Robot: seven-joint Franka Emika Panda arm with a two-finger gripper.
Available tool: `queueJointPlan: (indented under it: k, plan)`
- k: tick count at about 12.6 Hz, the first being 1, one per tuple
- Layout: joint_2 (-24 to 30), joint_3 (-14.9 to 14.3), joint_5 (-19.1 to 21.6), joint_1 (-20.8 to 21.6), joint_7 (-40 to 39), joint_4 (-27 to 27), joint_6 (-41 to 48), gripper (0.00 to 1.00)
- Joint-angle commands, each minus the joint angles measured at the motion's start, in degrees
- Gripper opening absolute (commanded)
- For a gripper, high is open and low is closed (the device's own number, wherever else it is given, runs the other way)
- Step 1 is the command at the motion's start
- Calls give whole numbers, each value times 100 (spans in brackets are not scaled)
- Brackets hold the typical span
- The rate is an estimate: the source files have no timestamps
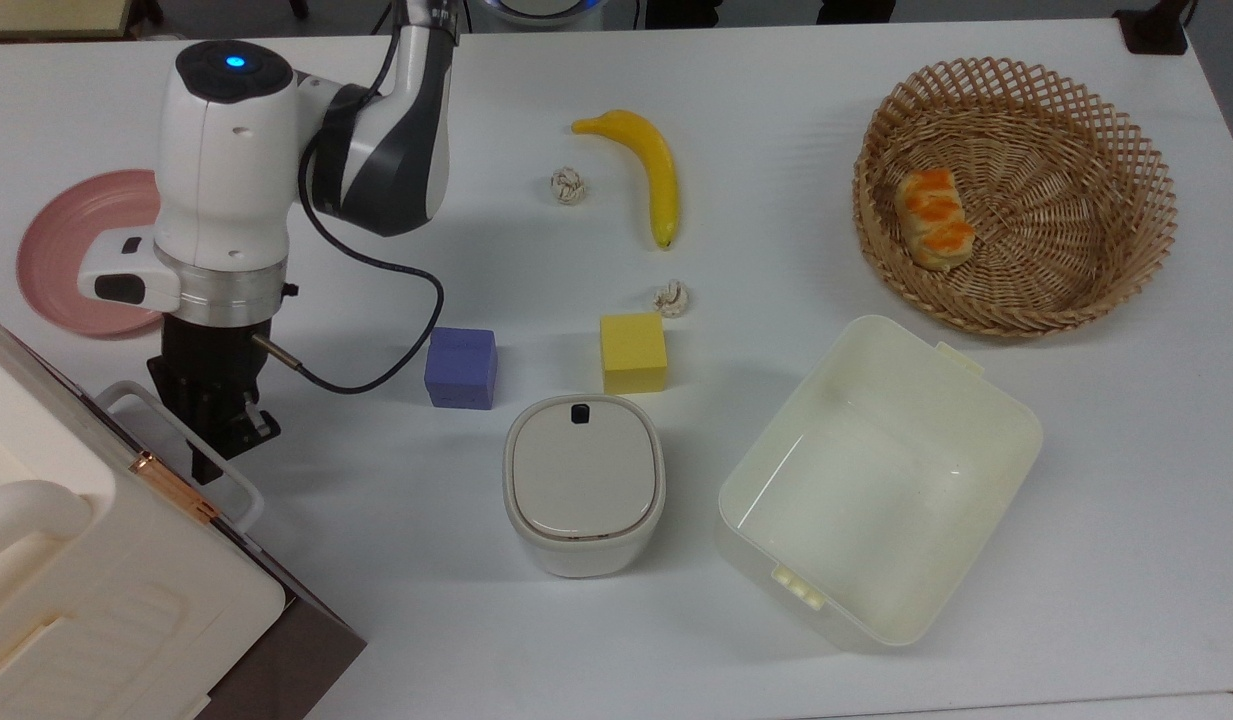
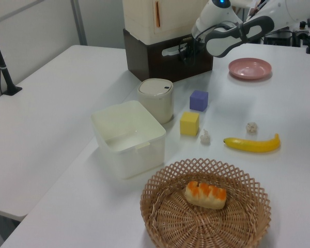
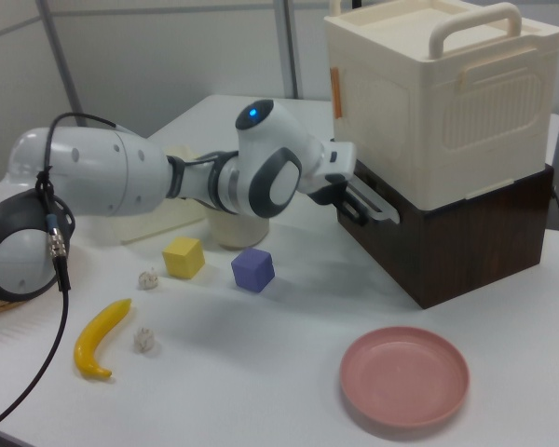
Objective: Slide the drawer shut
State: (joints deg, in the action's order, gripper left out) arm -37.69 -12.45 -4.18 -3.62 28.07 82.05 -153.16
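The drawer's dark brown front (image 2: 163, 64) lies about flush with the cabinet under the cream box (image 3: 429, 102). Its white bar handle (image 1: 244, 492) sticks out toward the table; the same handle (image 3: 376, 207) runs along the front in the right view. My black gripper (image 1: 219, 448) sits right at the handle, over its middle in the top view. In the left view the gripper (image 2: 188, 51) is against the dark front, and in the right view the gripper (image 3: 347, 198) is just beside the bar. The drawer's wooden box is hidden.
A pink plate (image 1: 71, 250) lies behind the arm. A purple cube (image 1: 461, 367), a yellow cube (image 1: 633, 352), a lidded white bin (image 1: 583, 485) and a cream tub (image 1: 876, 480) stand to the top view's right. Farther off are a banana (image 1: 651, 170) and a wicker basket (image 1: 1016, 195).
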Motion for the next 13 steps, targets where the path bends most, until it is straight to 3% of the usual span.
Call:
queueJointPlan:
  k: [1, 5, 8, 13]
  plan:
    - [578, -3, -83, 518, -179, 232, 1030, 0]
    - [1007, 5, 13, 1282, -582, 232, 2733, 0]
    - [1745, 119, 495, 1538, -1020, 293, 4272, 0]
    - [2827, 120, 506, 1864, -1934, 531, 6007, 0]
